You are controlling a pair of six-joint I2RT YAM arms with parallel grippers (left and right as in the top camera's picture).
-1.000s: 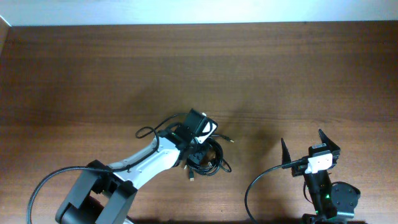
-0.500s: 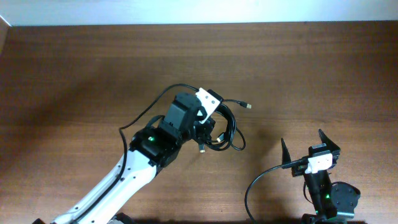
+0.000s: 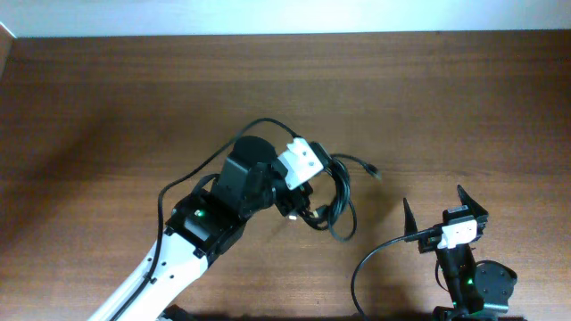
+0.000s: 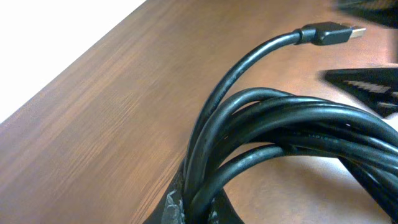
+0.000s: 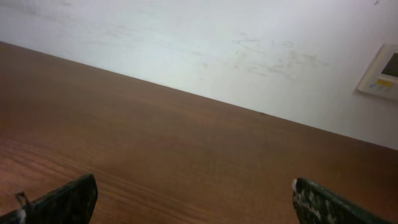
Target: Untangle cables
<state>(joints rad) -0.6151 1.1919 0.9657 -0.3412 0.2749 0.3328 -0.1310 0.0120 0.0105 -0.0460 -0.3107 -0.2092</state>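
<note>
The left claw [image 3: 299,197] is pinched shut on the coil of black cables [image 3: 333,201], near the middle of the worktop [image 3: 107,107]. One USB plug [image 4: 329,32] sticks out free. The right claw [image 3: 434,200] stands wide and empty, well apart to the right. In my judgement the grip takes several strands together, so a pull may tighten the loops instead of freeing them, or the bundle may slip out.

Overhead: straight down on table [image 3: 107,107]. L wrist: close on cables [image 4: 280,118], shared w/ overhead. R wrist: low, 5 o'clock, faces 12.
</note>
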